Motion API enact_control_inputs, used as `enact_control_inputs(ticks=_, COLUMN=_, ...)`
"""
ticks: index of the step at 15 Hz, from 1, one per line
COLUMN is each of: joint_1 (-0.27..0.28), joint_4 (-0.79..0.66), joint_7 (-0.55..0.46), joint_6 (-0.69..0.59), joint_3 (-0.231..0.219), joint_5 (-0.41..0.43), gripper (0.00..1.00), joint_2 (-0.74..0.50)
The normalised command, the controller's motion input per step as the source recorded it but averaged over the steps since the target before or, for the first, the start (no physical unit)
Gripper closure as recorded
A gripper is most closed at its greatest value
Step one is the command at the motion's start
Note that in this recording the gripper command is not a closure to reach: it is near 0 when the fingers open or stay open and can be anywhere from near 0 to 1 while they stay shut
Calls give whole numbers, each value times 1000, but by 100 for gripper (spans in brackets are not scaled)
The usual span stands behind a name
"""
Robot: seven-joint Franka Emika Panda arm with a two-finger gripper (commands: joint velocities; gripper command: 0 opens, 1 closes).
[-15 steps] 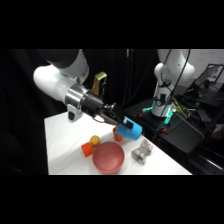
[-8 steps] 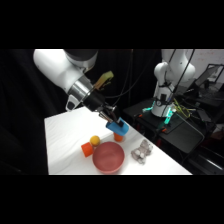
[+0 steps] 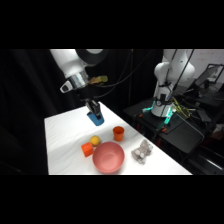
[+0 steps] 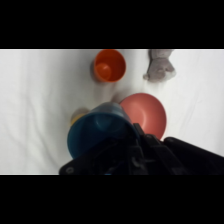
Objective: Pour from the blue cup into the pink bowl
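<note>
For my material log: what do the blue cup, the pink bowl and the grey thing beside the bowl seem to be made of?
The blue cup, held in the gripper, looks like smooth plastic: even colour, thin rim. The pink bowl also looks like plastic, uniformly coloured with a soft sheen inside. The grey thing looks soft and lumpy, perhaps cloth or plush; its shape leaves this open.

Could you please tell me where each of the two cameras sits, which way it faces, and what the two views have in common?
Side view: stands beside the table, looking across and down; shows the white arm, the gripper holding the blue cup, and the base at upper right.
Wrist view: rides the wrist, looking down past the black linkage at the table.
Shared: blue cup, pink bowl, orange-red cup.
</note>
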Motion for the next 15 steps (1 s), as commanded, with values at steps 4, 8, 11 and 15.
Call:
enact_control_inputs(ticks=4, joint_1=-93, joint_4=-592, joint_7=279, joint_6=716, joint_3=-100, joint_5=-158, gripper=18, joint_2=-420)
enact_control_inputs(ticks=8, joint_1=-9, joint_4=-507, joint_7=483, joint_6=703, joint_3=-75, joint_5=-163, gripper=18, joint_2=-254)
enact_control_inputs(ticks=11, joint_1=42, joint_4=-373, joint_7=500, joint_6=594, joint_3=-38, joint_5=-139, gripper=18, joint_2=-86)
enact_control_inputs(ticks=15, joint_1=94, joint_4=-198, joint_7=459, joint_6=426, joint_3=-53, joint_5=-183, gripper=18, joint_2=91)
